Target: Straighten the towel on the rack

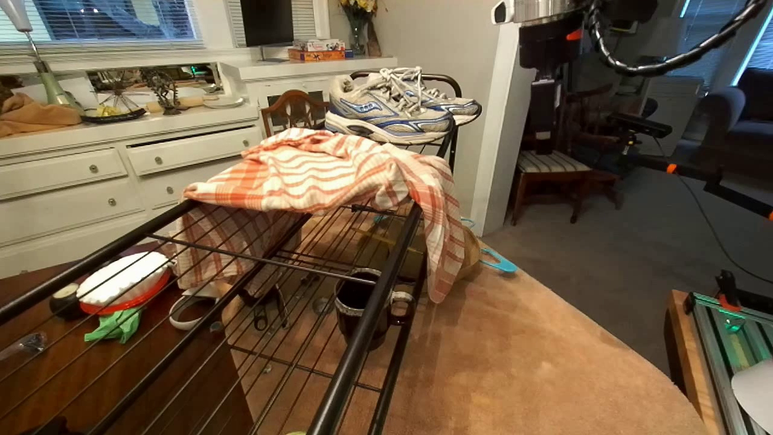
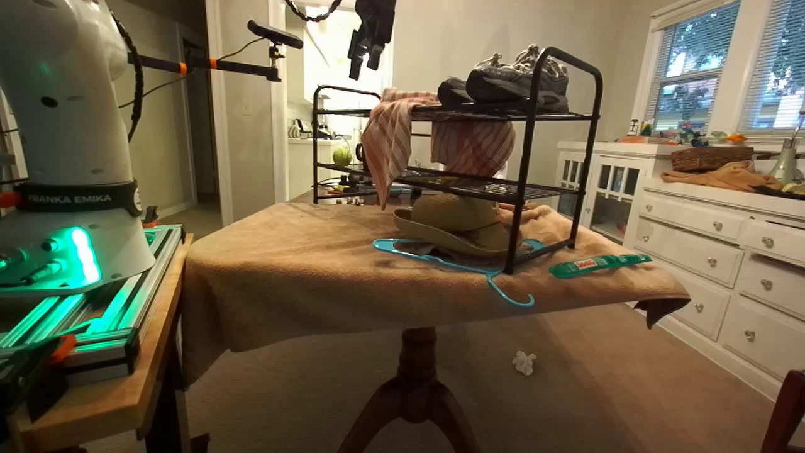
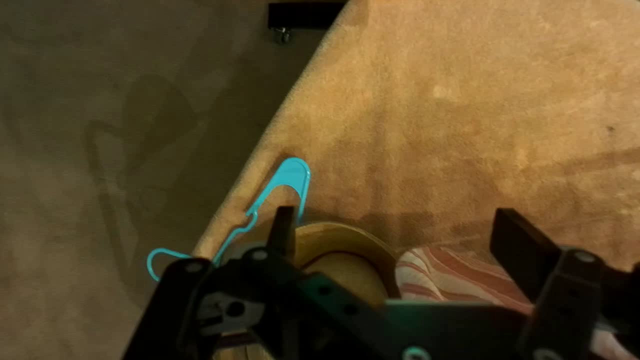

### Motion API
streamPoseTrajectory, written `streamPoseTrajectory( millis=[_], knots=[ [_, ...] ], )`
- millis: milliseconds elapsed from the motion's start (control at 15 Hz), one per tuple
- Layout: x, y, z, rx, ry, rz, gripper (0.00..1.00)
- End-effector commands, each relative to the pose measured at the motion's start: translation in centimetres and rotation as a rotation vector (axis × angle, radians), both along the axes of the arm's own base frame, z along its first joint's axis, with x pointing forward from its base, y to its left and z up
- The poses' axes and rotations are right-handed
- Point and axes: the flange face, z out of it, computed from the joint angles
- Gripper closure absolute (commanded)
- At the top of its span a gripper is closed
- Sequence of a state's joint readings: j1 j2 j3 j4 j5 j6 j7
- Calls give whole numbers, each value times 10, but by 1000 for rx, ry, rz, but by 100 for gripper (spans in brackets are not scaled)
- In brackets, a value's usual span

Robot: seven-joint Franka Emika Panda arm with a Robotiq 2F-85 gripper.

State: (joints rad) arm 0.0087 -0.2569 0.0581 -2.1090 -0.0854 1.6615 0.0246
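The red-and-white striped towel lies bunched and wrinkled over the black wire rack's top shelf, beside the shoes, in both exterior views (image 1: 338,172) (image 2: 391,135). One end hangs to a point over the rack's side; another part hangs down on the opposite side. The rack (image 1: 362,326) also shows in an exterior view (image 2: 528,170). My gripper (image 2: 365,63) is open and empty above the towel and rack. In the wrist view, its fingers (image 3: 395,217) are wide apart, with part of the towel (image 3: 460,275) below them, partly hidden by the gripper body.
Grey-blue shoes (image 1: 392,115) sit on the top shelf. A dark mug (image 1: 362,302) stands under it. A tan hat (image 2: 453,217), a blue hanger (image 2: 434,255) and a green packet (image 2: 597,264) lie on the cloth-covered table (image 2: 283,270).
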Motion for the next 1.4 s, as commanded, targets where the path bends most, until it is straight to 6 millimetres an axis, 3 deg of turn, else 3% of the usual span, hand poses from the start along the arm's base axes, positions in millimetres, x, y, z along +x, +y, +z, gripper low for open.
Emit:
streamPoseTrajectory(
  millis=[0, 267, 600, 1067, 1133, 1267, 1333],
  knots=[
    [43, 45, 18, 52, -29, -63, 0],
    [93, 75, 30, 66, -85, -168, 0],
    [153, 95, 32, 155, -133, -308, 0],
    [196, 120, 26, 194, -168, -427, 1],
    [198, 125, 21, 189, -169, -427, 25],
    [202, 131, 12, 183, -163, -423, 30],
    [203, 133, 8, 180, -159, -419, 38]
  ],
)
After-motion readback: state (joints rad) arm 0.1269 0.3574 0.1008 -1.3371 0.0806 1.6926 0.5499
